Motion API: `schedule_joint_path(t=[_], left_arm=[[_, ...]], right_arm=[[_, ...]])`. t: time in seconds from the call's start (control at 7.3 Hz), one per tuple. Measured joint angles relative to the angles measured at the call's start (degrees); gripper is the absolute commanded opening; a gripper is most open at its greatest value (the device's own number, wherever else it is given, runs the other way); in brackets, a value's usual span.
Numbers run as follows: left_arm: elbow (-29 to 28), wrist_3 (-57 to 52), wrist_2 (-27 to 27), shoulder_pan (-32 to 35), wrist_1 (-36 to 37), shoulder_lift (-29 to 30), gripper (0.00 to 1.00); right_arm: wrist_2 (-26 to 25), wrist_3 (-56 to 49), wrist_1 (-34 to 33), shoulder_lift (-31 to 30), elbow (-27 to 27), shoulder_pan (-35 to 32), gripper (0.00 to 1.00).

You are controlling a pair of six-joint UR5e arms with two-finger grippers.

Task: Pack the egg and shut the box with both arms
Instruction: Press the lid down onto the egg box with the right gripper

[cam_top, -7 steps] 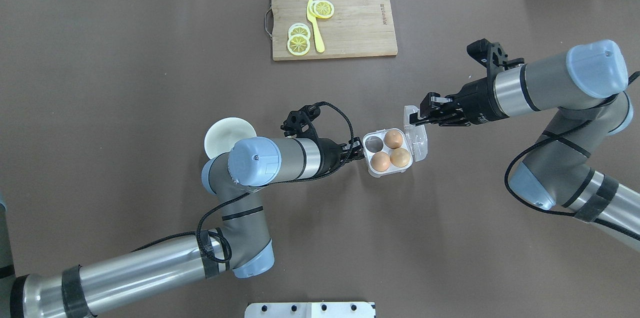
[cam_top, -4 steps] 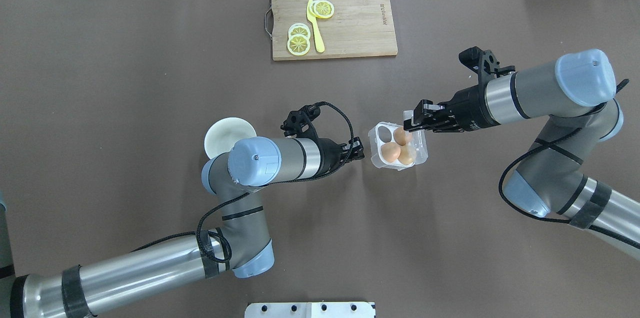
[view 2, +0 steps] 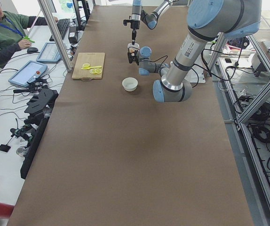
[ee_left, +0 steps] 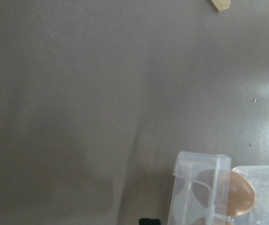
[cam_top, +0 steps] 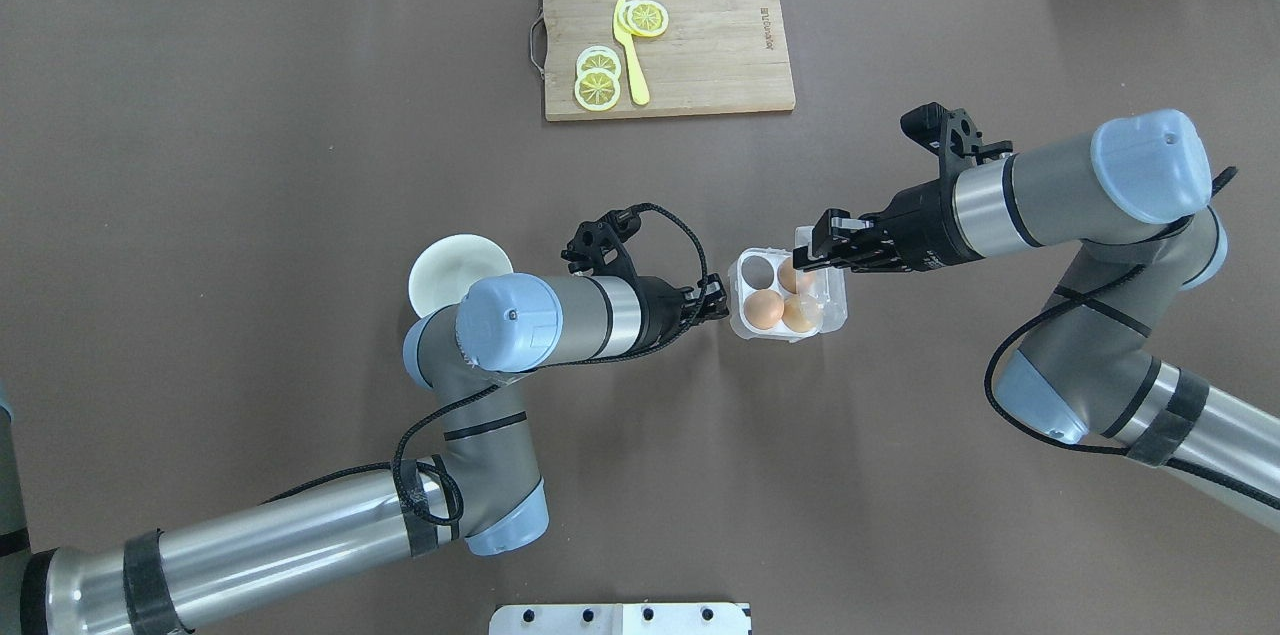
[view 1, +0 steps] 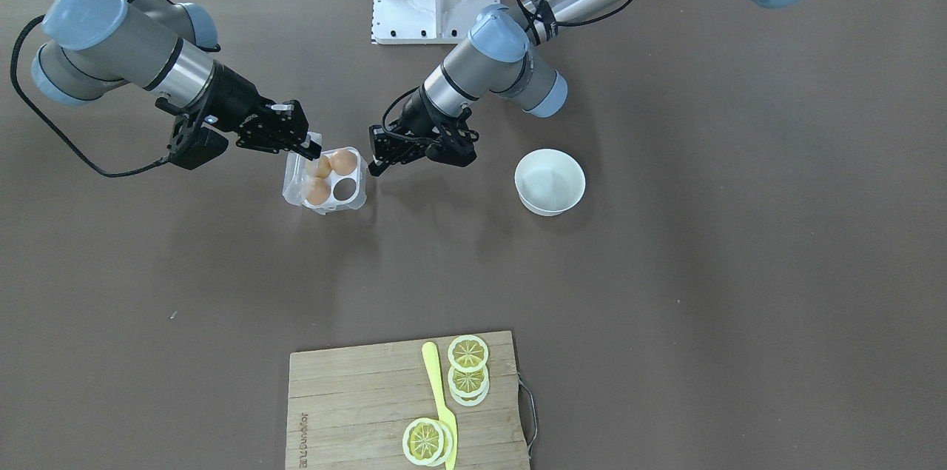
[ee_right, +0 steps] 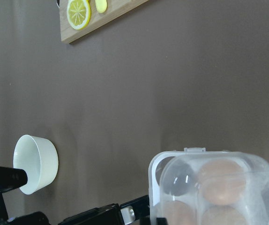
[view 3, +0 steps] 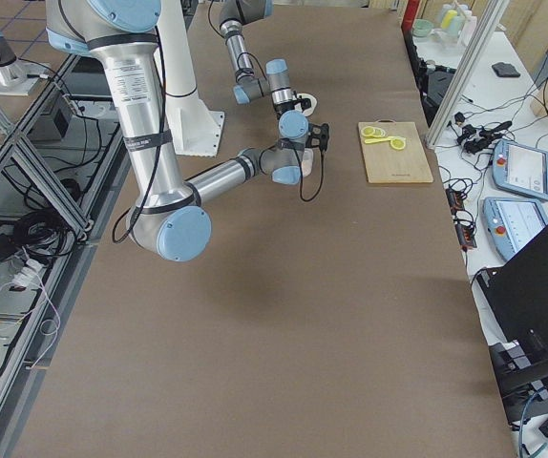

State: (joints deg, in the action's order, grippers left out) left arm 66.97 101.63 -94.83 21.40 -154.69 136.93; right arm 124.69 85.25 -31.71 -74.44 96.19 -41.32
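Clear thin-plastic egg box [cam_top: 738, 320] with four round moulded cells. It sits on the matte brown table cover [cam_top: 300, 165] near mid-table, between the two grippers.

Three smooth tan-brown eggs [cam_top: 764, 309] occupy three of the cells. The fourth cell [cam_top: 757, 270], at the box's far-left corner in the overhead view, is empty.

The clear hinged lid [ee_right: 265, 178] is glossy with rounded corners. It is tilted partway over the eggs on the robot's right side and is not down flat. The eggs show through it, slightly blurred.

Right gripper [cam_top: 805, 253]: black fingers drawn narrow, pinching the lid's raised edge.

Left gripper [cam_top: 716, 303]: the black tip is just beside the box's left wall. Whether it touches cannot be resolved. The fingers are shut, though the left wrist view shows only a black sliver at its bottom edge.

A round white glossy bowl [view 1: 550, 181] stands on the left arm's side, well apart from the box.

A rectangular wooden cutting board [cam_top: 720, 35] with visible grain lies at the far table edge. It carries flat yellow lemon slices [cam_top: 598, 90] and a slim yellow plastic knife [cam_top: 630, 65].
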Motion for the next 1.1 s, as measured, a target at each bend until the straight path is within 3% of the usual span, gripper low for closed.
schedule_joint_path(t=[1.1], left_arm=[[0.1, 0.0, 0.0, 0.0, 0.0, -0.1, 0.00]], right_arm=[[-4.2, 0.0, -5.1, 3.7, -0.1, 3.3, 0.32]])
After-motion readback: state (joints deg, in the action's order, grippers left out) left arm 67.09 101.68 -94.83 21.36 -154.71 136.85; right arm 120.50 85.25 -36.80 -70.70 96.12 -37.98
